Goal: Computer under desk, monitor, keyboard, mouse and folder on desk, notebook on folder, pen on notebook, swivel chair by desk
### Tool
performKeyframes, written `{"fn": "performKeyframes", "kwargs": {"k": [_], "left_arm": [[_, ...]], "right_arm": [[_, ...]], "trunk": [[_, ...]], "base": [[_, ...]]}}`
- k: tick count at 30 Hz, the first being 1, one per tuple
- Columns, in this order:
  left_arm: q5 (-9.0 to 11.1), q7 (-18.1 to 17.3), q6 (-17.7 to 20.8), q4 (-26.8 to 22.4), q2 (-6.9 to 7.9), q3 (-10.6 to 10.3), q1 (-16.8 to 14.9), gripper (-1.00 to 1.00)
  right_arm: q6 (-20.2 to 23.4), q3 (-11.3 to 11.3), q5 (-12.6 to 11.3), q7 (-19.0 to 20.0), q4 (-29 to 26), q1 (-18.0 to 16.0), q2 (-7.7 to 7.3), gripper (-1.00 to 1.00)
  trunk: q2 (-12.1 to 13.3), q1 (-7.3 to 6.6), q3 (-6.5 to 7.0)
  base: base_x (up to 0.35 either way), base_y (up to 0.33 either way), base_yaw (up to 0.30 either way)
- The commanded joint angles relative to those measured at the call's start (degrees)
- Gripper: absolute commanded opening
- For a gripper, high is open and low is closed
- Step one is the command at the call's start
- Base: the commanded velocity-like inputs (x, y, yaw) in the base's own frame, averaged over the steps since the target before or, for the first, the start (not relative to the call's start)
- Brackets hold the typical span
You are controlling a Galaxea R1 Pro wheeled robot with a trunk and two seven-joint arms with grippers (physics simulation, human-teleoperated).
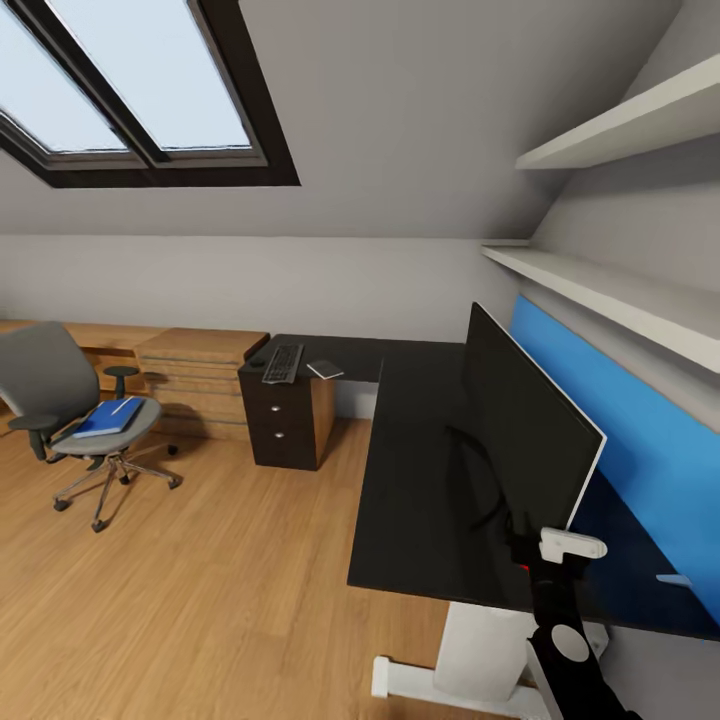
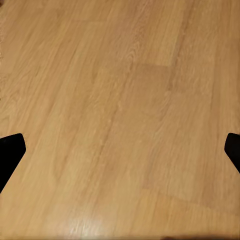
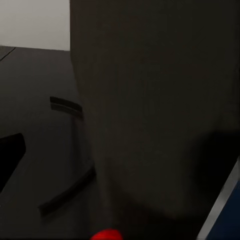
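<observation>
The monitor [image 1: 520, 425] stands on the black desk [image 1: 415, 500], its screen dark. My right gripper [image 1: 528, 548] is at its lower corner by the red dot [image 3: 106, 235], open, with one finger [image 3: 10, 155] beside the screen [image 3: 150, 100]. At the desk's far end lie the keyboard [image 1: 283, 363], the mouse [image 1: 258, 358] and the notebook [image 1: 325, 370]. The swivel chair [image 1: 60, 385] stands at the left, carrying the folder [image 1: 106, 419] with the pen [image 1: 124, 406] on it. My left gripper [image 2: 120, 150] hangs open over the wood floor [image 2: 120, 90]. The computer is out of view.
A dark drawer unit [image 1: 285, 425] holds up the desk's far end, beside low wood cabinets [image 1: 200, 380]. A white desk leg [image 1: 480, 650] stands near me. A blue wall panel [image 1: 640, 430] and two shelves [image 1: 620, 290] run along the right wall. Wood floor [image 1: 220, 580] lies between chair and desk.
</observation>
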Motion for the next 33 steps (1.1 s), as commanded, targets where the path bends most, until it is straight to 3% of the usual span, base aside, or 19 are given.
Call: {"fn": "performKeyframes", "kwargs": {"k": [1, 20, 33], "left_arm": [[0.43, 0.23, -0.15, 0.04, -0.01, -0.51, -0.04, 1.0], [0.43, 0.23, -0.15, 0.04, -0.01, -0.51, -0.04, 1.0], [0.43, 0.23, -0.15, 0.04, -0.01, -0.53, -0.04, 1.0]], "right_arm": [[0.03, 0.03, 0.52, -0.29, 0.08, -0.04, -0.01, 1.0], [0.03, 0.03, 0.54, -0.33, 0.27, -0.06, -0.01, 1.0], [0.03, 0.03, 0.54, -0.33, 0.27, -0.05, -0.01, 1.0]], "trunk": [[-0.06, 0.0, -0.08], [-0.06, 0.0, -0.08], [-0.06, 0.0, -0.08]], "base": [[-0.014, 0.01, 0.0], [-0.001, 0.096, 0.0], [-0.003, 0.0, 0.0]]}}
